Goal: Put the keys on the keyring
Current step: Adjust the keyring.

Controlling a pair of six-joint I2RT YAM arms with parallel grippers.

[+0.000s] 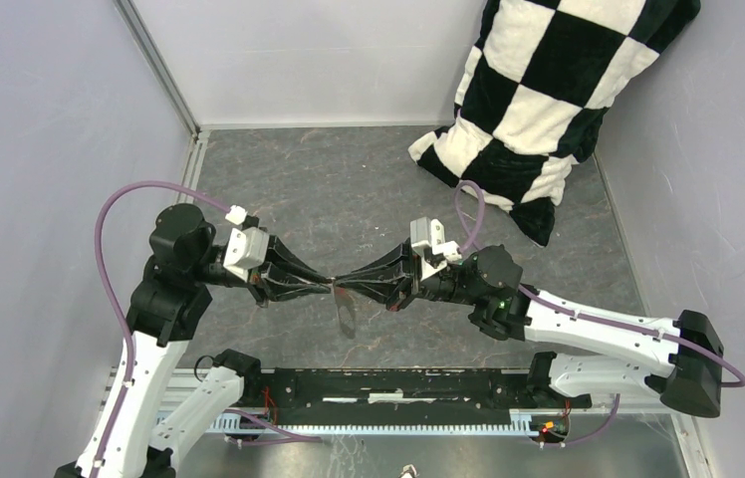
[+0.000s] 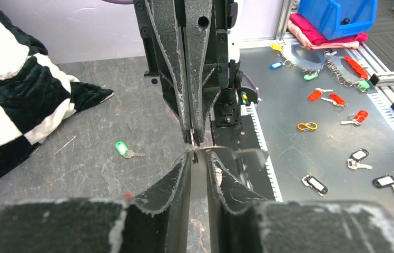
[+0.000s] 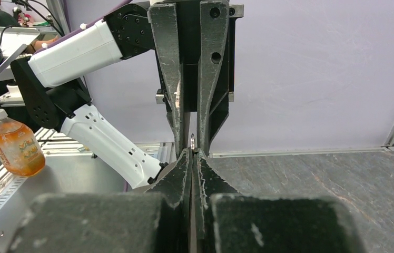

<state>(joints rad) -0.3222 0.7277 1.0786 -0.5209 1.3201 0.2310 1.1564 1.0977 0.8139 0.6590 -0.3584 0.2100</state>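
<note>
My two grippers meet tip to tip over the middle of the table. The grey metal keyring (image 1: 346,312) hangs just below where they meet; in the left wrist view it is a blurred metal arc (image 2: 237,151) across my fingertips. My left gripper (image 2: 199,153) has narrow jaws closed on it. My right gripper (image 3: 192,153) is shut on the keyring's small ring (image 3: 192,140). The green key (image 2: 122,149) lies loose on the table to the right. A red speck (image 2: 127,195), which may be the red key, peeks out beside my left finger.
A black-and-white checkered pillow (image 1: 538,90) leans in the back right corner. Beyond the table's near edge, a metal shelf (image 2: 311,105) carries several tagged keys, carabiners and a blue bin (image 2: 337,13). An orange drink bottle (image 3: 13,145) stands off the table's near side.
</note>
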